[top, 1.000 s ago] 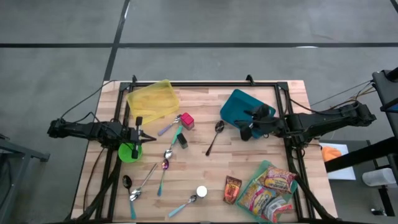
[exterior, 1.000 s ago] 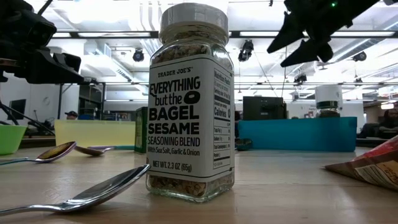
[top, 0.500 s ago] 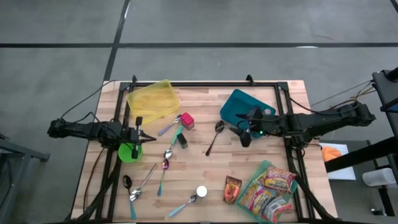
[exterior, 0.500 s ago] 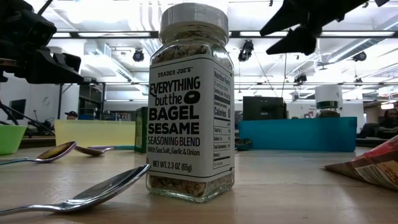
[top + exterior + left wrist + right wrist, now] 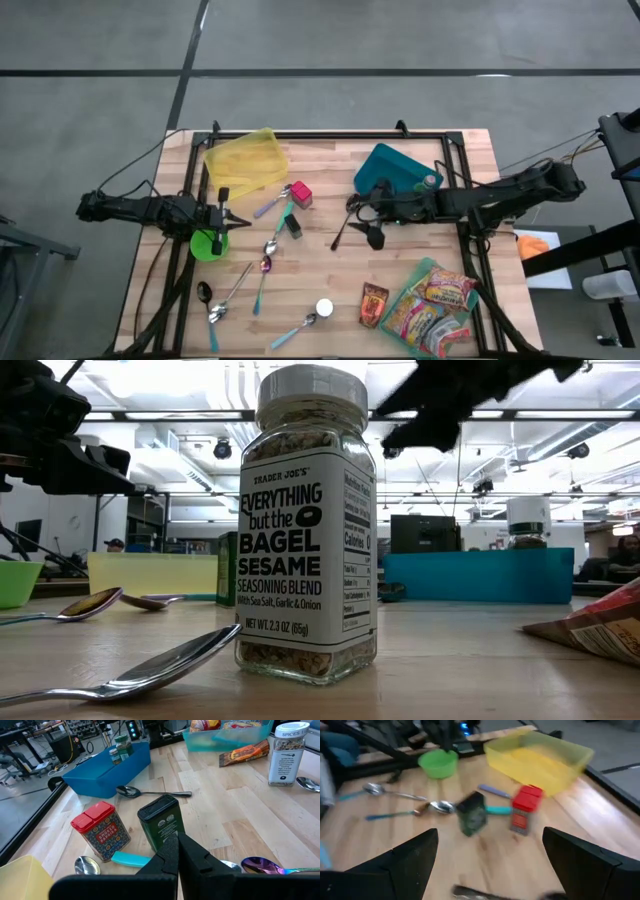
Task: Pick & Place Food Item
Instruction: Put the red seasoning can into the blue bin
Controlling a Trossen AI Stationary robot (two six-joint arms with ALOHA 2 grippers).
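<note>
My right gripper [image 5: 362, 222] hangs open above the table's middle, just past the blue bin [image 5: 390, 168] and over a spoon [image 5: 345, 222], holding nothing. In its wrist view [image 5: 490, 834] a dark green tin [image 5: 472, 813] and a red tin [image 5: 525, 815] stand upright ahead of it. Both tins, red [image 5: 302, 193] and green [image 5: 293, 224], sit left of centre. A seasoning jar [image 5: 305, 525] stands near the front edge. My left gripper [image 5: 222, 215] waits shut at the left edge, above the green bowl [image 5: 208, 245].
A yellow bin [image 5: 245, 162] sits at the far left. The blue bin holds a small jar [image 5: 430, 181]. A teal tray of snack bags [image 5: 435, 300] and a loose packet [image 5: 375, 305] lie at the near right. Several spoons [image 5: 265, 265] are scattered front left.
My right gripper has swung from above the blue bin toward the table's left, out over the spoon, rolling and tipping as it went. Its fingers have stayed open. Nothing on the table has moved.
</note>
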